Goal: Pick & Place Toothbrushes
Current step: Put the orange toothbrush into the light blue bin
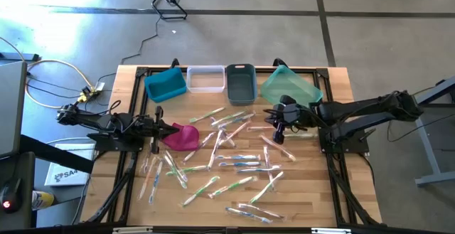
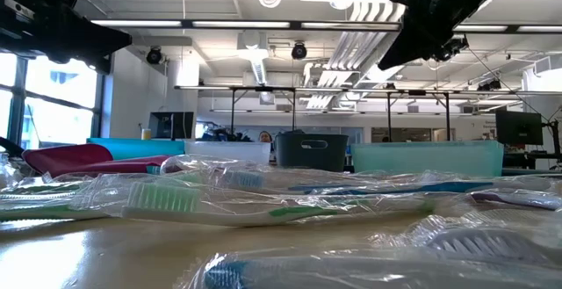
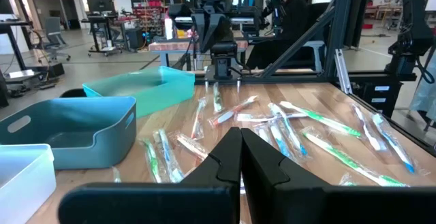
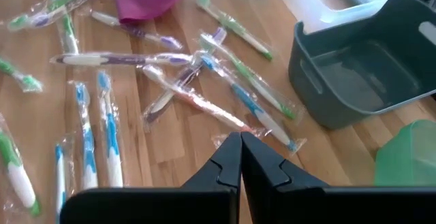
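The right gripper (image 1: pixel 281 129), jaws together and empty, hovers nearest the toothbrushes (image 1: pixel 227 164), which lie scattered at its 7 o'clock, long axes mixed.

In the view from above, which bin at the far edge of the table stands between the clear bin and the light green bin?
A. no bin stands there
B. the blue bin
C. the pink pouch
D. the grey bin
D: the grey bin stands in the row with the clear bin on one side and the light green bin on the other.
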Robot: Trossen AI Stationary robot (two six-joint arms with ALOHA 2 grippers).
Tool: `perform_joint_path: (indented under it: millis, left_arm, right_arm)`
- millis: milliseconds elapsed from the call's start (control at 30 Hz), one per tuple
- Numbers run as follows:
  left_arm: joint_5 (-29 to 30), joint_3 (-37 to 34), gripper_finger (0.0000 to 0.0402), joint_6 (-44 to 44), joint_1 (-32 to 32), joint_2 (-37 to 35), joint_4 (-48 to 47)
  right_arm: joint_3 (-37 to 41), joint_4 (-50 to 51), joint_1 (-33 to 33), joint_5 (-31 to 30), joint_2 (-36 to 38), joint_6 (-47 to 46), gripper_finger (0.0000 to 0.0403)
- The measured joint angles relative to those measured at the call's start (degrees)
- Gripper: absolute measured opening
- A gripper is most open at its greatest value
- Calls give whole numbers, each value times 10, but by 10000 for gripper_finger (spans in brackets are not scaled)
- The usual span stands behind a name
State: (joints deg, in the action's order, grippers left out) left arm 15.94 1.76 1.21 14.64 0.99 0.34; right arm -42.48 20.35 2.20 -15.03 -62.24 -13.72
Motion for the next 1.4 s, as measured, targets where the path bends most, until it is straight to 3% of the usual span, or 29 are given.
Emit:
perform_joint_path:
  millis: [267,567,733,1400]
  left_arm:
    - [0,0,0,0,0,0,0]
    - [0,0,0,0,0,0,0]
    - [0,0,0,0,0,0,0]
    - [0,0,0,0,0,0,0]
  right_arm:
    - [0,0,-9,-1,0,0,14]
    - [0,1,-9,-26,-21,1,131]
    - [0,4,-9,-28,-33,4,169]
    - [0,-1,-9,-31,-146,2,160]
